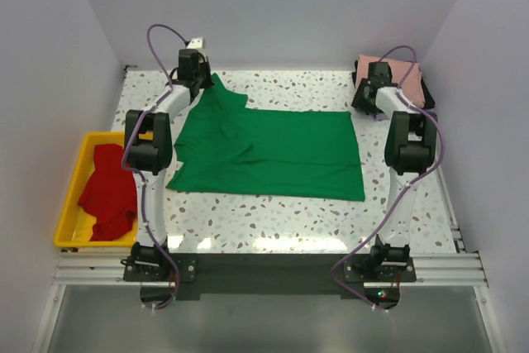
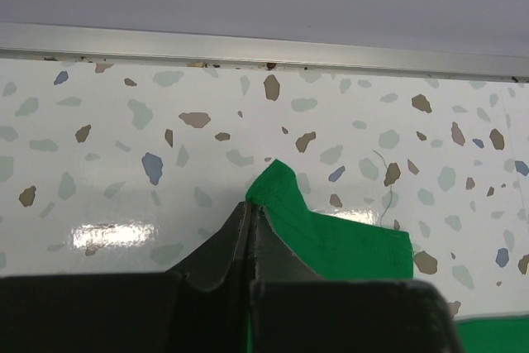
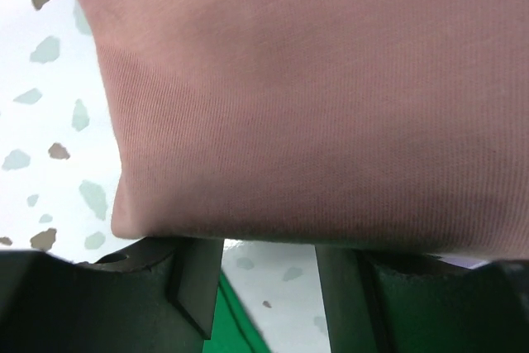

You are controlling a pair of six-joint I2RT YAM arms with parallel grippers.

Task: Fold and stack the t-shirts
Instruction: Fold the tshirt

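Observation:
The bright green t-shirt (image 1: 273,153) lies spread on the speckled table, one part pulled toward the far left. My left gripper (image 1: 198,82) is shut on an edge of it; in the left wrist view the fingertips (image 2: 250,208) pinch a peak of green cloth (image 2: 331,233). The salmon pink t-shirt (image 1: 388,72) lies folded at the far right corner. My right gripper (image 1: 364,98) hovers at its near edge, open and empty; the pink cloth (image 3: 314,97) fills the right wrist view above the spread fingers (image 3: 198,279). The red t-shirt (image 1: 107,192) lies crumpled in the tray.
A yellow plastic tray (image 1: 70,204) sits at the left table edge. White walls enclose the table on three sides, with a metal rail (image 2: 248,43) along the far edge. A black object lies under the pink shirt at the far right.

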